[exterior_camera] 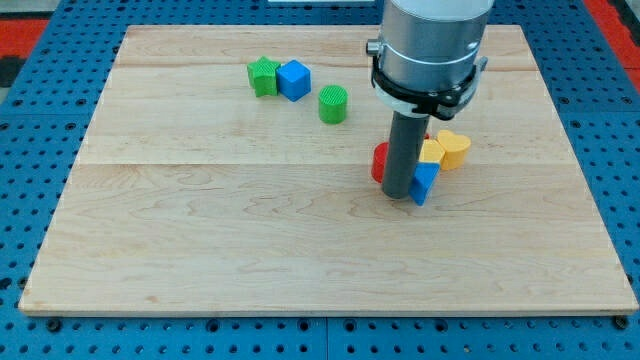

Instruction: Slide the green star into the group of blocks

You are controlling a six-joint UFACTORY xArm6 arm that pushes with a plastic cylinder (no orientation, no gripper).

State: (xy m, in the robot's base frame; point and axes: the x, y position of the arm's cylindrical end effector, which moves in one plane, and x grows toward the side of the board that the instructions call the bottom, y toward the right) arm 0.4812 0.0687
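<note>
The green star (263, 76) lies near the view's top, left of centre, touching a blue cube (294, 80) on its right. A green cylinder (333, 104) stands a little to the right and below them. The group of blocks sits right of centre: a red block (380, 162), a blue block (425, 183), a yellow block (433, 151) and a yellow heart (454, 149). My rod comes down in the middle of this group, and my tip (399, 194) rests between the red block and the blue block, far to the right and below the green star.
The wooden board (200, 240) lies on a blue perforated table (40, 150). The arm's grey body (430, 45) hangs over the board's top right and hides part of the group behind the rod.
</note>
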